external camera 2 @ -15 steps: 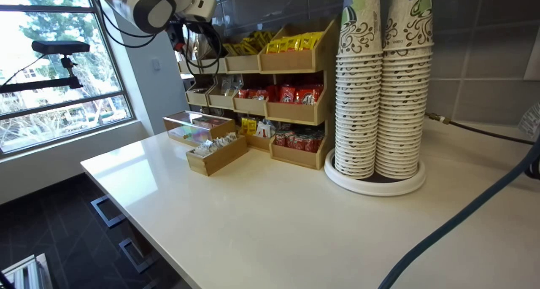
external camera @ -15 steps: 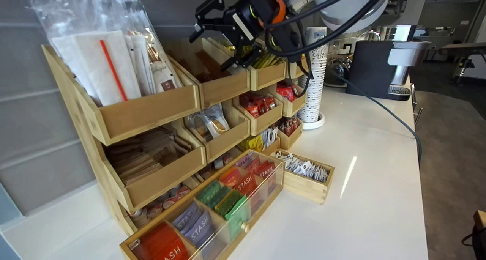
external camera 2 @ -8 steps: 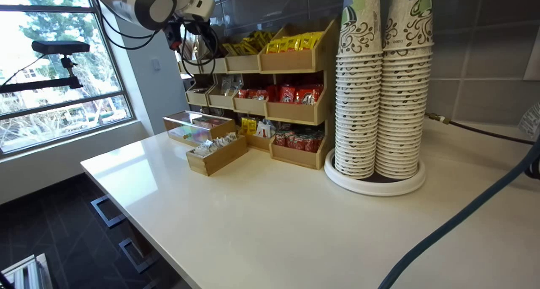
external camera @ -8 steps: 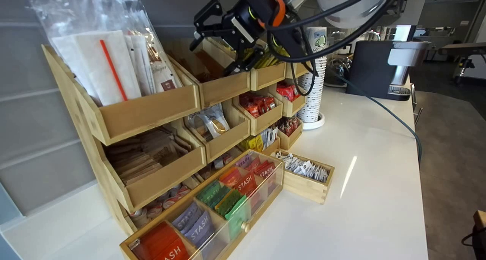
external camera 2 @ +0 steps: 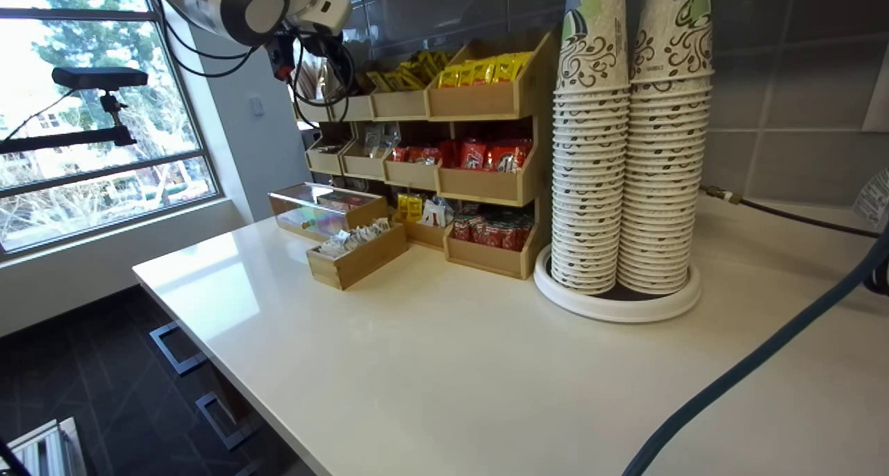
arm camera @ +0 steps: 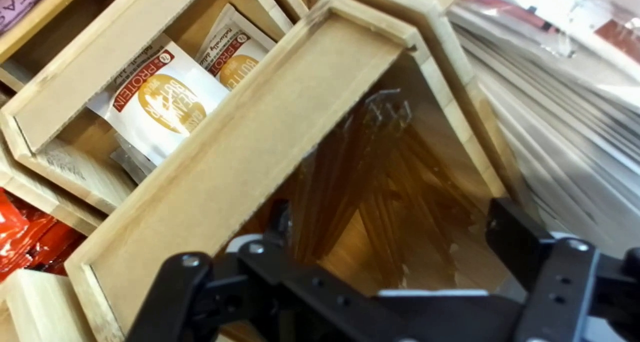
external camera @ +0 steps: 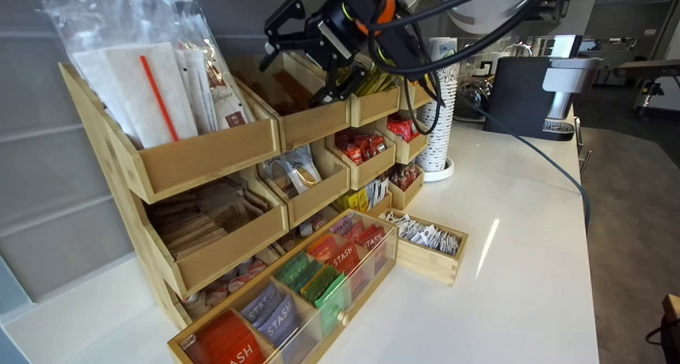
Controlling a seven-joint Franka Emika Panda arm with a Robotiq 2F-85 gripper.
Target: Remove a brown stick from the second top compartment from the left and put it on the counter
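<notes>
The step in hand is judged to be the approach for the pick: the gripper [arm camera: 391,222] stands over the second top compartment [external camera: 313,124], its fingers spread wide and holding nothing. The brown sticks [arm camera: 335,187] lie inside that compartment, fanned and crossing; clear glints [arm camera: 387,105] near one end may be wrapping, which could not be confirmed. The next move calls for lowering into the opening, closing on a single stick and lifting it over the front wall [arm camera: 235,165]. In the wrist view one finger lines up with the side wall [arm camera: 460,125] nearest the clear plastic bag [external camera: 138,24] and could strike it on descent. The sticks, being thin, may slip or come up several together. Yellow packets [external camera 2: 425,64] lie just beside, on the opposite side. On the counter [external camera 2: 430,365], a lidded tea box [external camera 2: 368,214] and an open box of white sachets [external camera 2: 375,257] stand below the compartments, so the set-down should be planned past both; stacked cups [external camera 2: 590,184] stand farther along
</notes>
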